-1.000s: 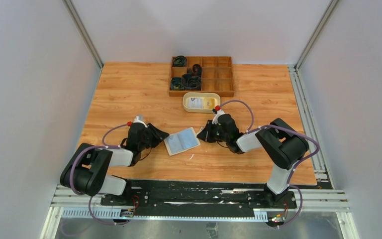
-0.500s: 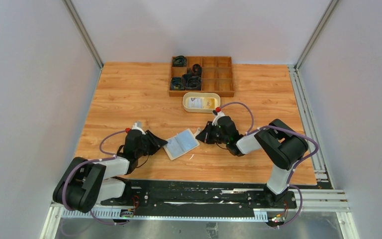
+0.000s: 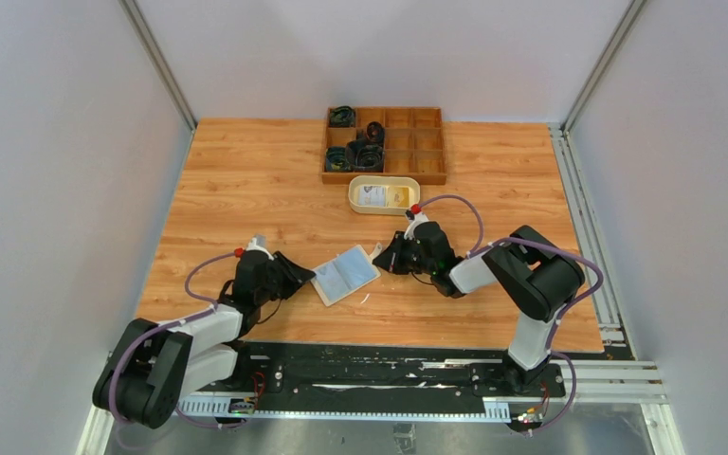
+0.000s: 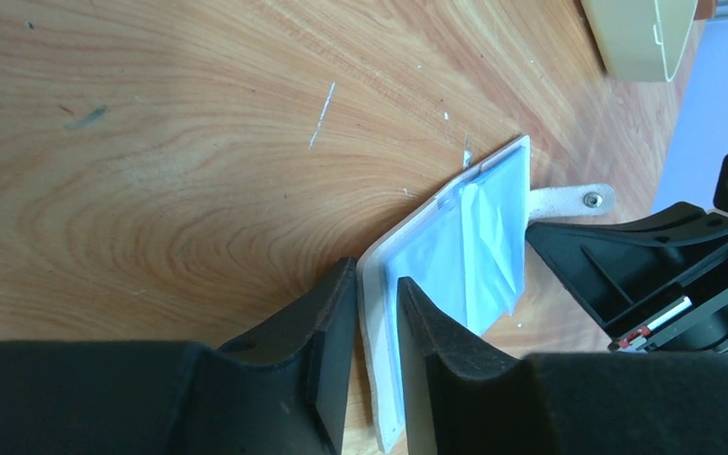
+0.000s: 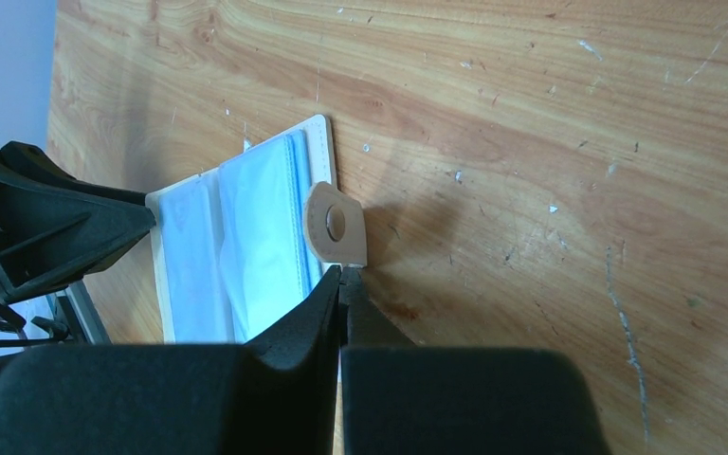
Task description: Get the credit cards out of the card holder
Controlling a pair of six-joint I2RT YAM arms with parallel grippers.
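Card holder [image 3: 345, 273] lies open on the wooden table [image 3: 246, 190], inner side up, between the two grippers.

- Credit cards [image 5: 265, 227]: none to be seen in the pale blue inner pockets of the card holder. None out on the table.
- Left gripper [image 4: 374, 277]: at the left edge of the card holder. The fingers straddle that edge, one on the outer cover and one on the inner pocket, and are closing on the flap. The edge looks raised a little off the wood.
- Right gripper [image 5: 343, 273]: at the right edge of the card holder, fingers pressed tight together. The tips meet the end of the tan closure tab [image 5: 335, 226], which sticks out from that edge with its snap hole showing. Cannot tell whether the tab is pinched or only touched.
- Cream dish [image 3: 384, 209]: beyond the card holder, well apart from it, with a pale item inside.
- Wooden compartment tray [image 3: 384, 178]: farther beyond the card holder, just behind the dish. Black coiled items [image 3: 355, 152] sit in its left compartments.
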